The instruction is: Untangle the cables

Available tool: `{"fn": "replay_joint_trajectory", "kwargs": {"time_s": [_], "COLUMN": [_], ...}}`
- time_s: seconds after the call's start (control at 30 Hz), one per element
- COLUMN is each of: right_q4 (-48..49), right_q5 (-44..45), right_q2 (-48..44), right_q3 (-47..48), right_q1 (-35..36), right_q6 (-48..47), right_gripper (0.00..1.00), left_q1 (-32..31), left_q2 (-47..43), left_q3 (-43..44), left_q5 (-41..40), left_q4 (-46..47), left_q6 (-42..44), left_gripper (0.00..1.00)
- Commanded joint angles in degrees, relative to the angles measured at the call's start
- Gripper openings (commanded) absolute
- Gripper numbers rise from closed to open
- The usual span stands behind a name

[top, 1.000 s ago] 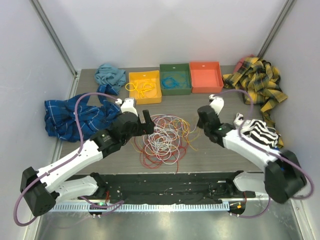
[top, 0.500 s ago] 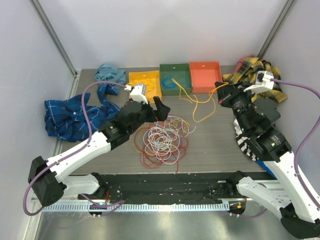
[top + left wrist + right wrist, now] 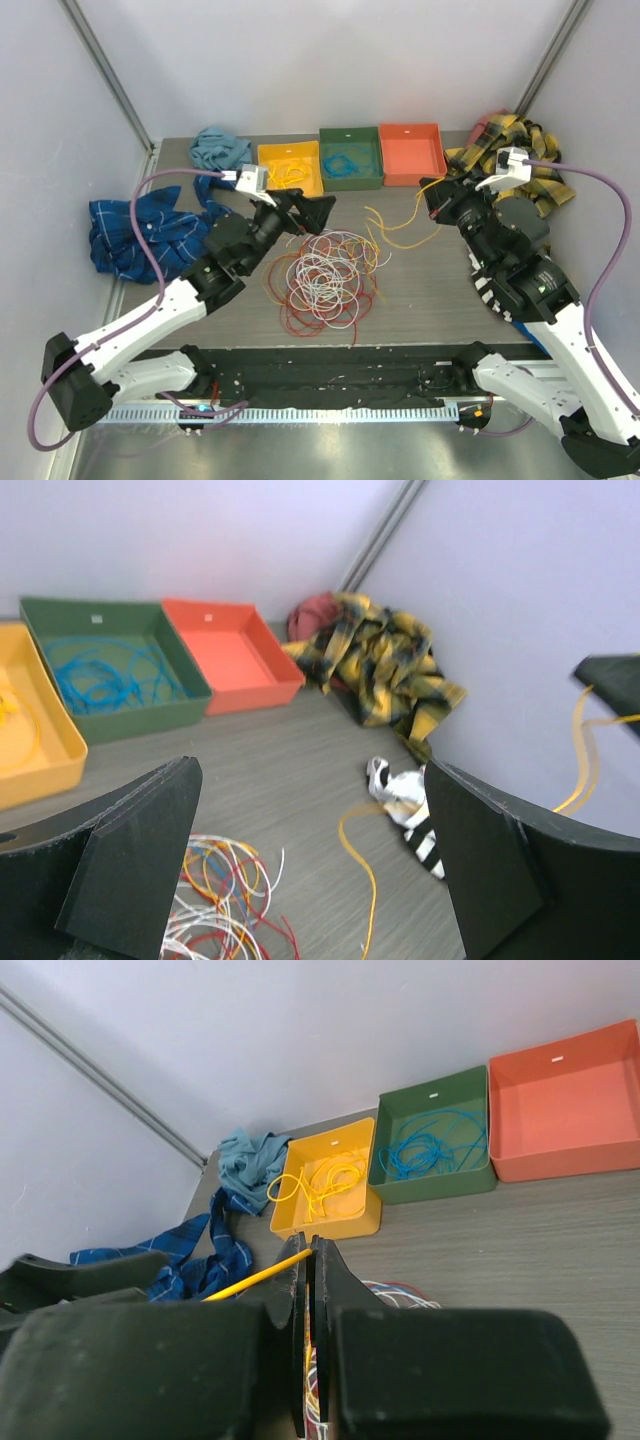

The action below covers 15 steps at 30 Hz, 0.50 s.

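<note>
Surface of grey wood carries the cables at its centre: a loose heap of overlapping red, white, orange and yellow loops, unmoved since half a second ago. Toward 1 o'clock of the heap, one yellow cable is lifted clear. Earlier it was low beside the heap; now it hangs higher. It is pinched in the clenched right pincer, which has been raised. The left pincer, spread wide and grasping nothing, is held above the heap's 11 o'clock edge, shifted upward.
</note>
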Motion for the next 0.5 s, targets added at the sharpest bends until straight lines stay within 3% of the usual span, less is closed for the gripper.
{"fn": "replay_joint_trajectory", "kwargs": {"time_s": [0.0,0.17,0.2,0.47], "right_q4": [1.46,1.2,1.29,1.11], "right_q5": [-2.67,-4.77,-5.56,-8.2], "right_q2": [-0.78,-0.34,-0.25,0.28], "right_q3": [-1.11,-0.5,-0.49,-0.67], "right_q1": [0.29,0.29,0.37,0.37], "right_q6": [0.48,0.91,1.18,2.14], "right_gripper": [0.01,0.01,0.01,0.01], "left_q1": [0.01,0.01,-0.08,-0.08], "left_q2": [-3.88,0.33,1.47,12.71], "left_q3": [-1.06,1.39,1.92,3.86], "left_q5": [-0.13,11.9,17.32,34.41], "left_q4": [6.52,9.77,10.74,20.58], "left_q6": [5.67,7.43,7.26,-0.64], "left_gripper": [1.0,1.0,1.0,1.0]}}
